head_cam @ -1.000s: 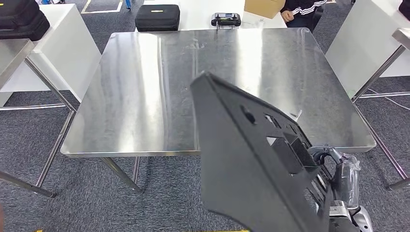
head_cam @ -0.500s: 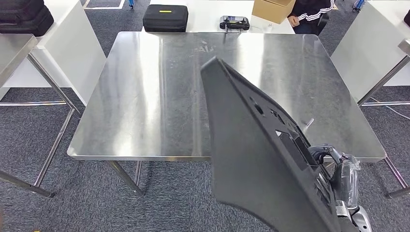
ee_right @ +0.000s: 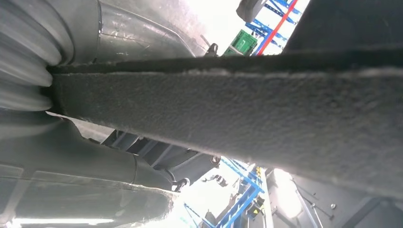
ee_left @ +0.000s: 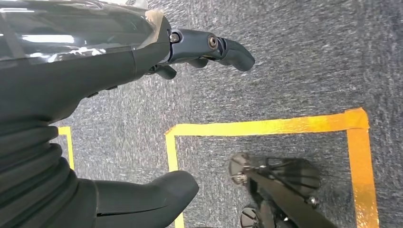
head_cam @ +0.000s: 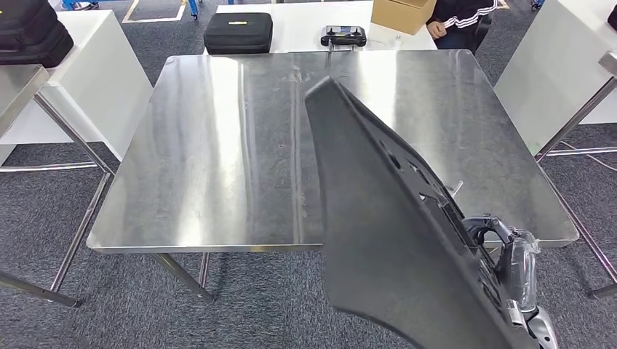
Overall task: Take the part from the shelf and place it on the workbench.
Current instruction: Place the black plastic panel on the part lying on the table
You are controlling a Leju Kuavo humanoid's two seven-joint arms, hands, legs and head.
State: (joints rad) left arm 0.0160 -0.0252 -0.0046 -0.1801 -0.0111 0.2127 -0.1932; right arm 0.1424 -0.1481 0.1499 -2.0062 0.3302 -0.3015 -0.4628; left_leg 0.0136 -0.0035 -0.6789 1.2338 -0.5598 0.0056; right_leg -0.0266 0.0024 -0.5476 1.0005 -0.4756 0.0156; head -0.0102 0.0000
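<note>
Head view: the right hand point(head_cam: 509, 265) grips the big black part point(head_cam: 393, 240) by its lower edge, holding it tilted above the steel table's point(head_cam: 218, 160) near right corner. Left wrist view: the left hand point(ee_left: 85, 95) hangs over carpet point(ee_left: 309, 61) and yellow tape point(ee_left: 266, 127), fingers point(ee_left: 223, 47) apart, holding nothing.

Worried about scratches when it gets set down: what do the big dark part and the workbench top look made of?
The part looks like matte black molded plastic with cutouts; its back seems fuzzy, perhaps felt. The workbench appears to be brushed stainless steel, showing streaky reflections.
</note>
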